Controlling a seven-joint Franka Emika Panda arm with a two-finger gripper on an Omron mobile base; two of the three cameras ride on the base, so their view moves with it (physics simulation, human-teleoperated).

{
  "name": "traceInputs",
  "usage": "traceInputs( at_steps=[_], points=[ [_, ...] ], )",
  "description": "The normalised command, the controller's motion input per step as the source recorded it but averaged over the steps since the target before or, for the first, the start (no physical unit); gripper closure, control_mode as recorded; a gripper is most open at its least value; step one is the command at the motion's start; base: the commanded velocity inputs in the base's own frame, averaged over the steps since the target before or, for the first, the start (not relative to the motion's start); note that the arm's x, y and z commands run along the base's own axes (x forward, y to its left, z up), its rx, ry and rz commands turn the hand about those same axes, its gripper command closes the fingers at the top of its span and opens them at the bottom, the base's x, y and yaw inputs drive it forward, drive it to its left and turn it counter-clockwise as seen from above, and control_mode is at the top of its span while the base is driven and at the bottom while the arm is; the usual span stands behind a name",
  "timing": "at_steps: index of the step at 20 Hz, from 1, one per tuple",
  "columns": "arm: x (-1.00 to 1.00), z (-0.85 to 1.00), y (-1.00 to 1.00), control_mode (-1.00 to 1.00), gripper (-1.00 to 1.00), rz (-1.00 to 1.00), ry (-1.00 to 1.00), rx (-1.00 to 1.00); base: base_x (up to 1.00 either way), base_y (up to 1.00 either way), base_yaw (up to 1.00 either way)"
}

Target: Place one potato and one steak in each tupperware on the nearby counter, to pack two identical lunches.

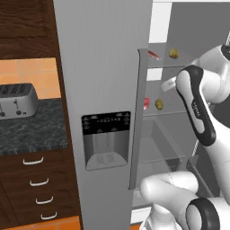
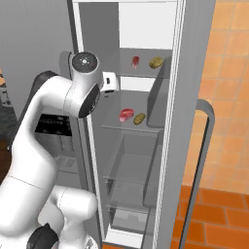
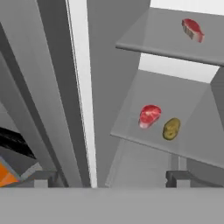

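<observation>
Two red, flat steaks [image 3: 149,116] [image 3: 192,29] and two lumpy yellow-brown potatoes [image 2: 139,118] [image 2: 156,62] sit on smooth grey fridge shelves [image 3: 175,100], centre and upper right; the gripper [image 3: 111,179] has its fingers spread wide, empty.

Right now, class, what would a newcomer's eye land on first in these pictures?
The open fridge: on each of two shelves a red steak lies beside a yellow-brown potato, the lower pair close together, and another steak and potato above. The white arm reaches toward them, its end effector open.
</observation>
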Motion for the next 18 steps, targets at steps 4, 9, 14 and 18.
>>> traceInputs(
  at_steps=[4, 9, 14, 18],
  points=[
    [0.31, 0.32, -0.43, -1.00, -1.00, 0.00, -0.20, 0.00, 0.00, 0.00, 0.00],
    [0.43, 0.36, -0.48, -1.00, -1.00, 0.00, 0.00, 0.03, 0.00, 0.00, 0.00],
    [0.80, 0.67, -0.21, -1.00, -1.00, 0.00, 0.14, 0.00, 0.00, 0.00, 0.00],
    [0.97, 0.01, -0.20, -1.00, -1.00, 0.01, 0.07, 0.00, 0.00, 0.00, 0.00]
  ],
)
